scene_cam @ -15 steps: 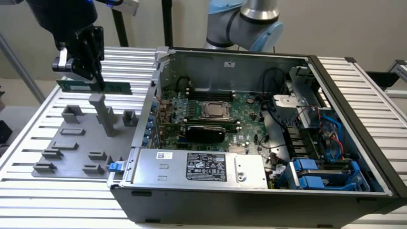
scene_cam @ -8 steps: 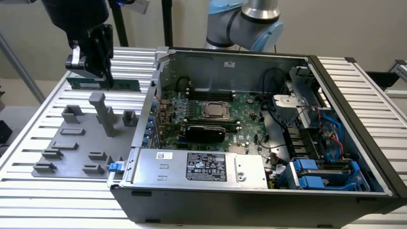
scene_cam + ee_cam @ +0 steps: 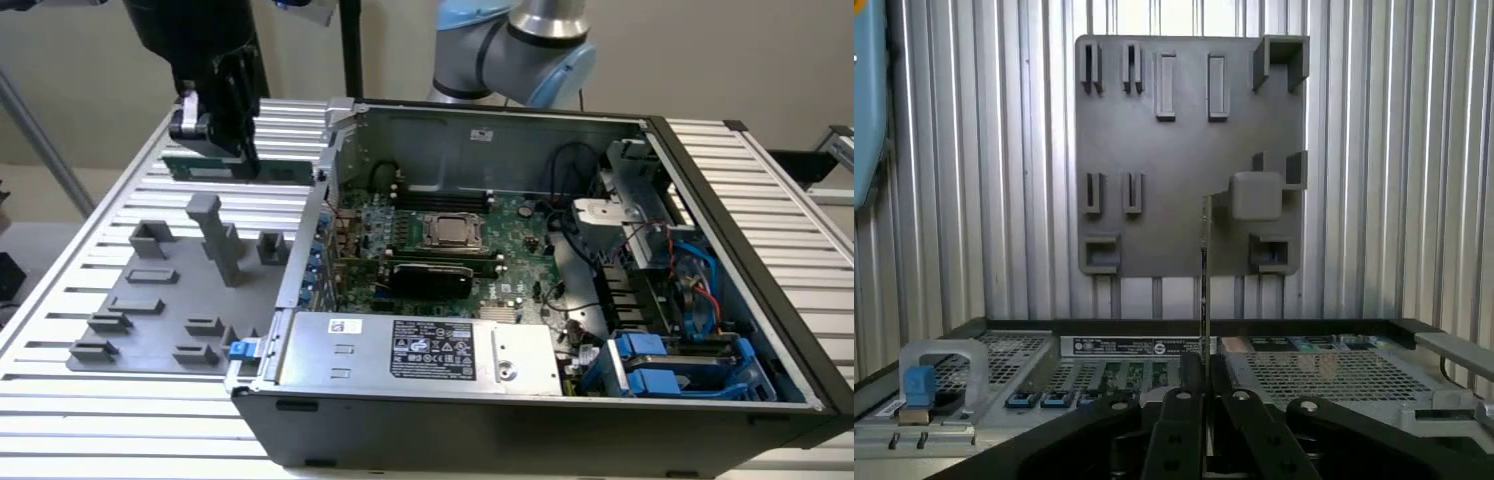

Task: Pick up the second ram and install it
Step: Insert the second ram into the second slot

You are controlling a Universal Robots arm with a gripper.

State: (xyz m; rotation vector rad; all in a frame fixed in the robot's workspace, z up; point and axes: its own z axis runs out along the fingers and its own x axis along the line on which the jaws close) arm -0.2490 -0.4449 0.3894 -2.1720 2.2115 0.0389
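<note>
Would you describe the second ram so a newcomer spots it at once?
Start at the open computer case, then look to the exterior view's left, above the grey holder plate. The second ram is the thin green board held in the gripper, unlike the grey blocks beneath.

Arm [image 3: 514,45] high, claw [image 3: 244,145] downward, tight on the second ram [image 3: 200,166].

The arm [image 3: 514,45] is made of silver-grey tube joints closed by rounded pale blue caps [image 3: 467,18]. The hand [image 3: 240,145] is black and blocky, with a grey metal piece [image 3: 187,115] at its nine o'clock. Bright round screws [image 3: 1119,406] sit in its black fingers [image 3: 1172,432].
</note>
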